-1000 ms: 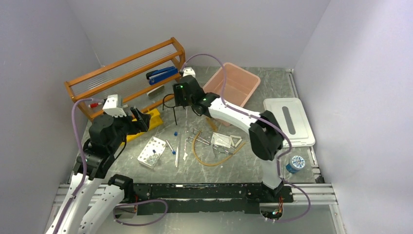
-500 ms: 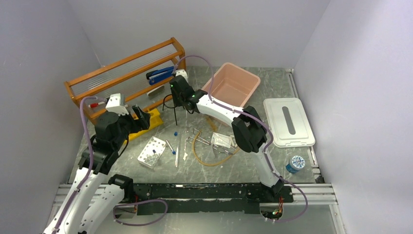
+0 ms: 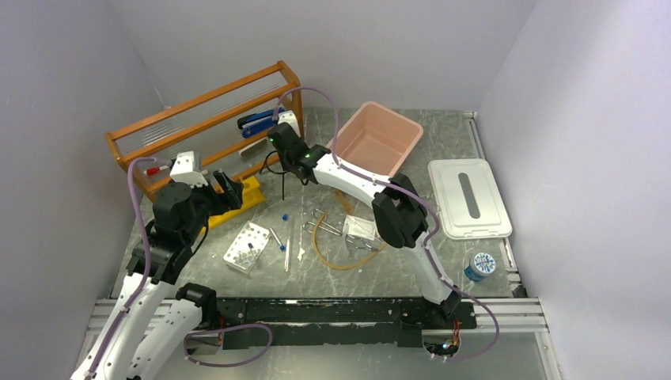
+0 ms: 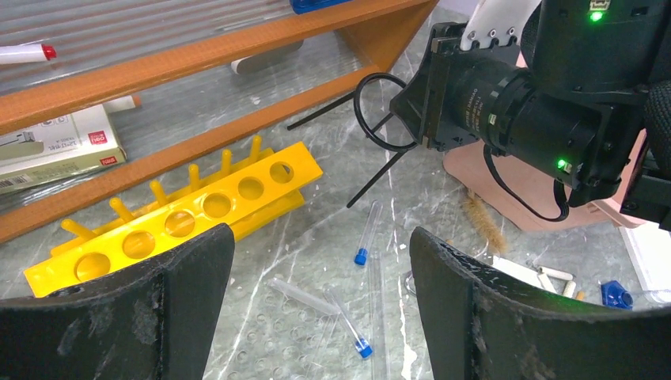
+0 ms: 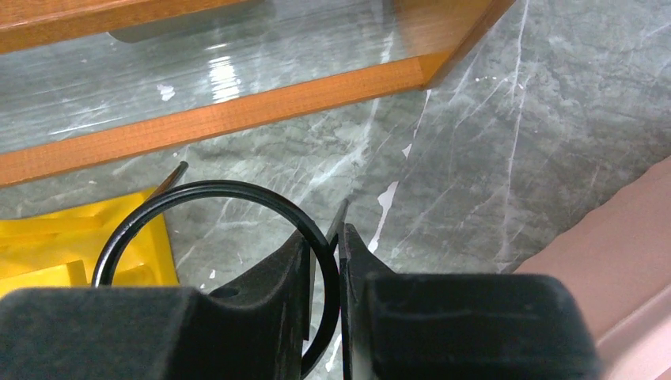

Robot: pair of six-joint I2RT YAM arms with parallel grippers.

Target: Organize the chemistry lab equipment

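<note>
The orange shelf [image 3: 207, 119] walls the far left, the pink bin [image 3: 378, 141] the far right, with a bare table strip [image 3: 315, 119] between. The black wire tripod [image 5: 221, 187] sits by the shelf's right end. Nearer, the yellow rack [image 3: 244, 195], vials [image 4: 365, 233] and amber tube [image 3: 340, 267] crowd the middle.

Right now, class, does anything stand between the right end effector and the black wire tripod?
Nothing visible does: the right end effector is shut on the black wire tripod, one finger on either side of its ring wire, close to the orange shelf.

The grey marbled table [image 3: 443, 131] carries an orange shelf [image 3: 198, 101] upper left, a yellow rack [image 3: 249, 191], a pink bin [image 3: 393, 119] top centre, a white lid [image 3: 447, 203] right, an amber tube [image 3: 340, 267] centre.
</note>
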